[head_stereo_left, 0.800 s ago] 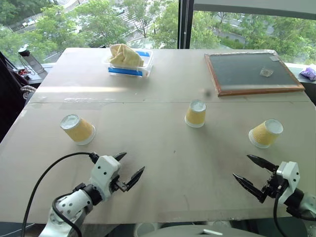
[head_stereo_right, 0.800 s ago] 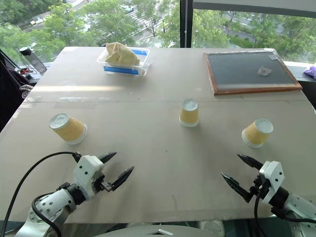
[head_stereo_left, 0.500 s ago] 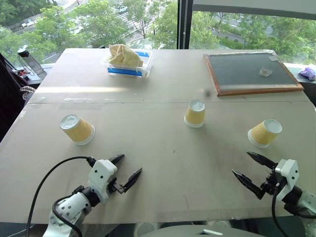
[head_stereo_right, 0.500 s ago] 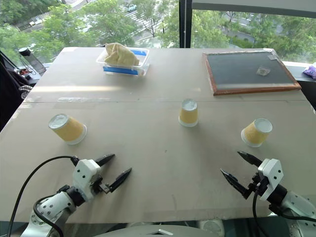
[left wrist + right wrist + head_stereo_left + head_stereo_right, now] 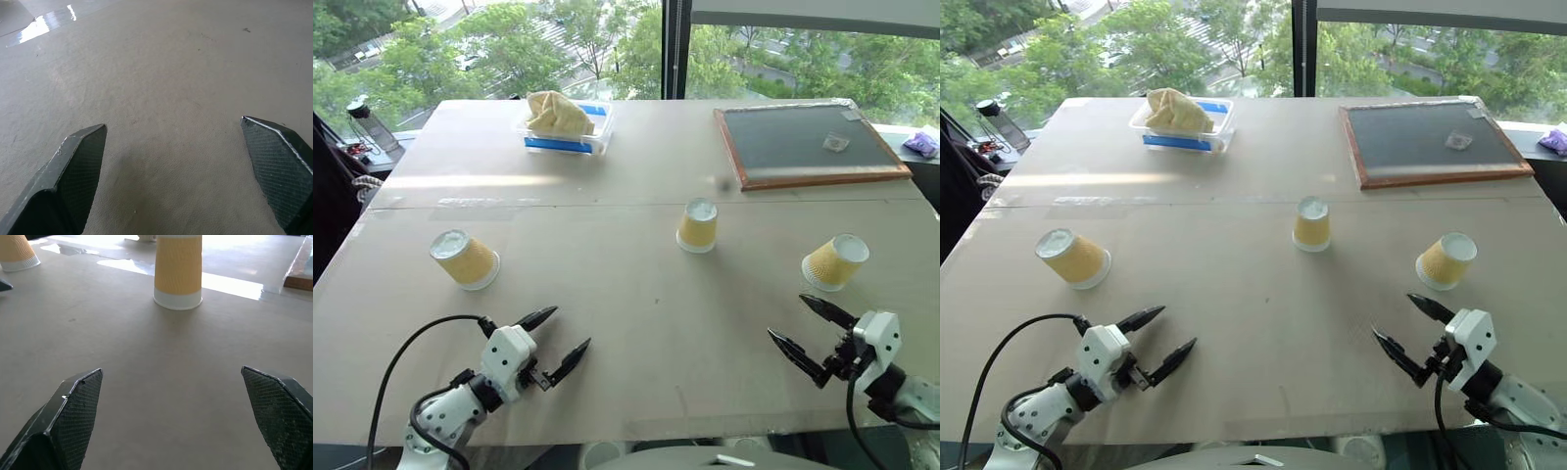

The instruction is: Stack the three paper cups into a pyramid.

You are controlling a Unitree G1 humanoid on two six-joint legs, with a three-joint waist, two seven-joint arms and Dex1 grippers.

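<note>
While nothing is stacked yet, the findings by view are as follows.

Head views, cups: three paper cups stand inverted and well apart on the table (image 5: 636, 323); left cup (image 5: 463, 258) near the left edge, middle cup (image 5: 697, 225) centre, right cup (image 5: 834, 261) near the right edge.
Head views, left gripper (image 5: 549, 340): fingers spread apart, empty, low over the near table, well short of the left cup.
Head views, right gripper (image 5: 806, 330): fingers spread apart, empty, near the right cup but not touching it.
Head views, bystanders: clear tub (image 5: 570, 124) with crumpled cloth and framed board (image 5: 806, 143) at the far side, clear of the work.
Left wrist view: two black fingers (image 5: 73, 171) set wide over bare table; no cup between them.
Right wrist view: fingers (image 5: 73, 411) set wide; middle cup (image 5: 178, 269) stands ahead, upright on its rim; left cup (image 5: 17, 253) at the far edge.
Risk, crushing: thin paper walls would likely buckle under a hard squeeze.
Risk, toppling: an off-centre approach could knock a light cup over and roll it toward the table edge.
Risk, base spacing: if the two base cups sit too far apart, the top cup would probably fall between them.
</note>
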